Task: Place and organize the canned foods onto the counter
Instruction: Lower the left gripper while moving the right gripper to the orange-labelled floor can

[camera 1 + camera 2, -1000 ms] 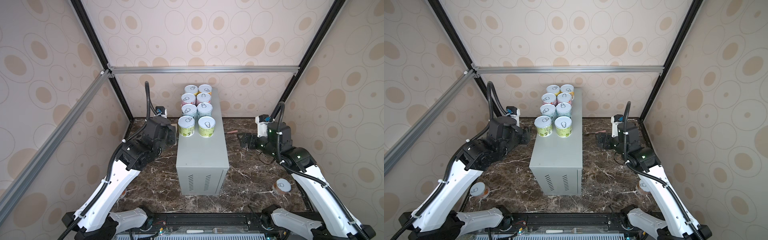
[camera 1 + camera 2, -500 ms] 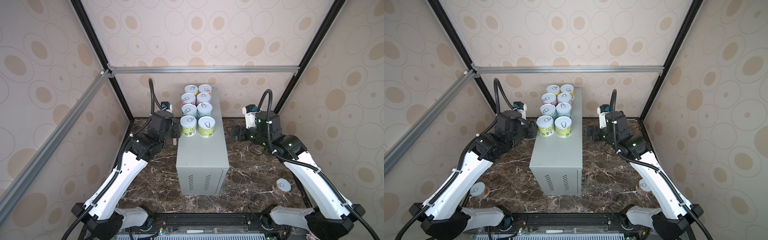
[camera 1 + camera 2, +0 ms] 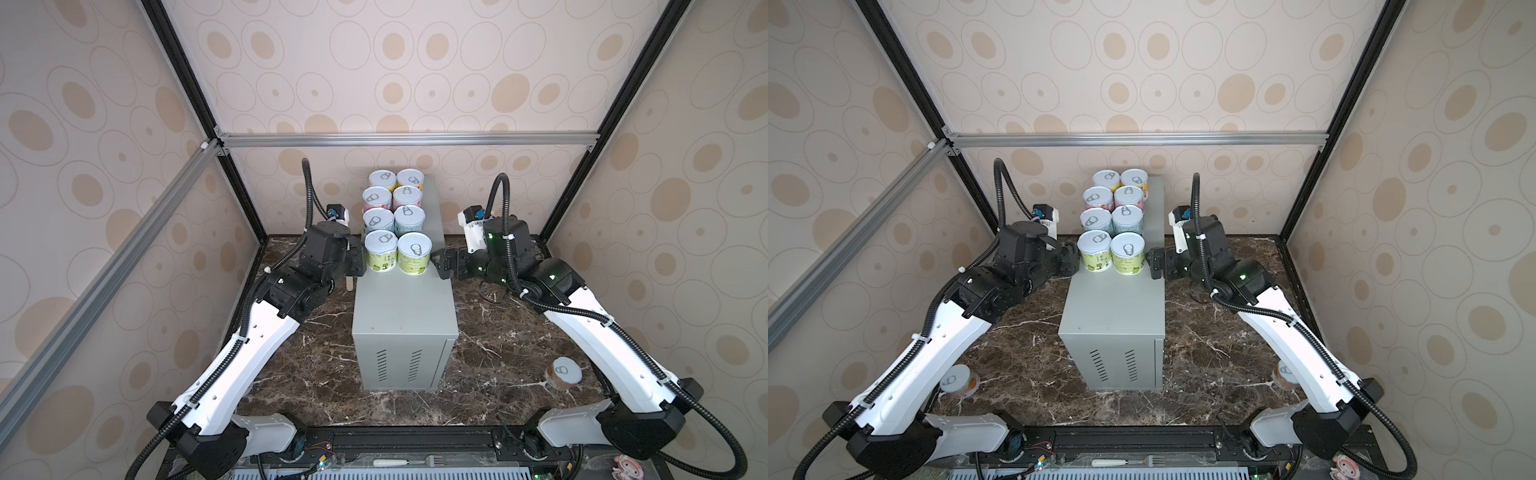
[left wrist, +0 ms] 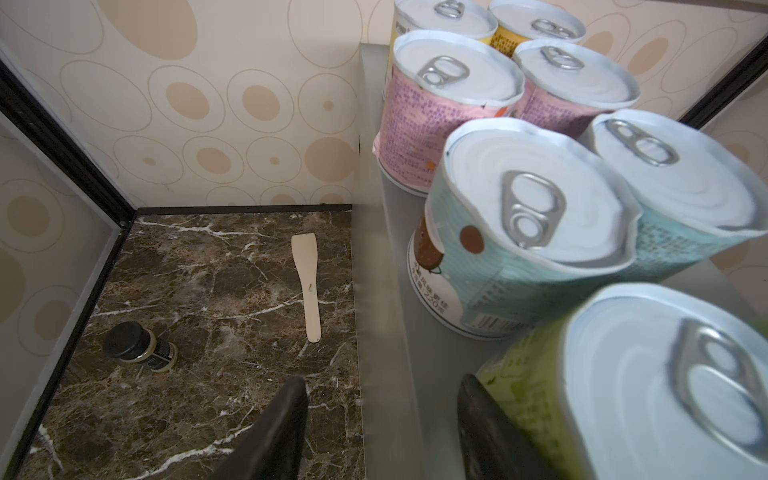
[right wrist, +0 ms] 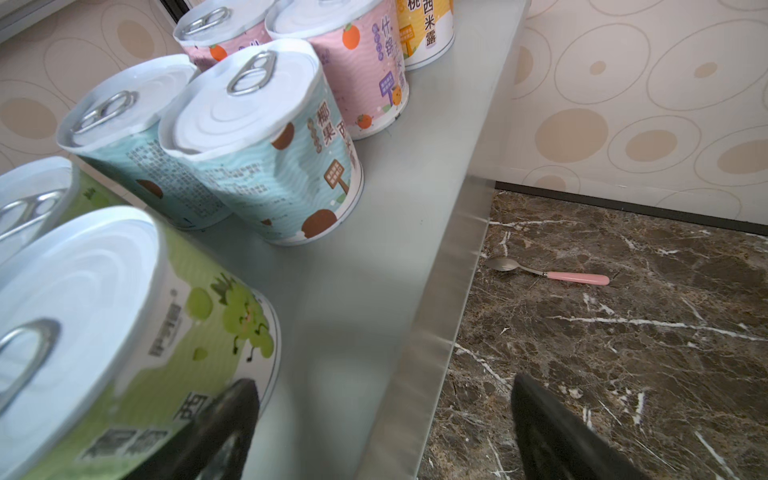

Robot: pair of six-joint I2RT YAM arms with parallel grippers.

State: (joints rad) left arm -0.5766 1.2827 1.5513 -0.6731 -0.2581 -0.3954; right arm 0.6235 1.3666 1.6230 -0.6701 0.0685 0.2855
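Note:
Several canned foods stand in two columns on the back half of the grey counter (image 3: 405, 316): yellow at the rear, then pink, light blue, and two green ones (image 3: 380, 251) (image 3: 413, 254) nearest the front. My left gripper (image 3: 355, 259) (image 4: 380, 428) is open, straddling the counter's left edge, with one finger beside the left green can (image 4: 623, 395). My right gripper (image 3: 438, 264) (image 5: 386, 432) is open wide over the right edge, one finger against the right green can (image 5: 124, 332). Two loose cans stand on the marble, one at front right (image 3: 563, 372), one at front left (image 3: 957, 380).
Left of the counter, a wooden spatula (image 4: 307, 291) and a small dark-capped bottle (image 4: 139, 347) lie on the marble. A pink-handled spoon (image 5: 552, 274) lies to its right. A fork (image 3: 409, 461) rests on the front rail. Black frame posts stand at the back corners.
Both arms have swung inward. The right gripper came from over the marble to the counter's right edge; the left gripper moved in beside the front left green can.

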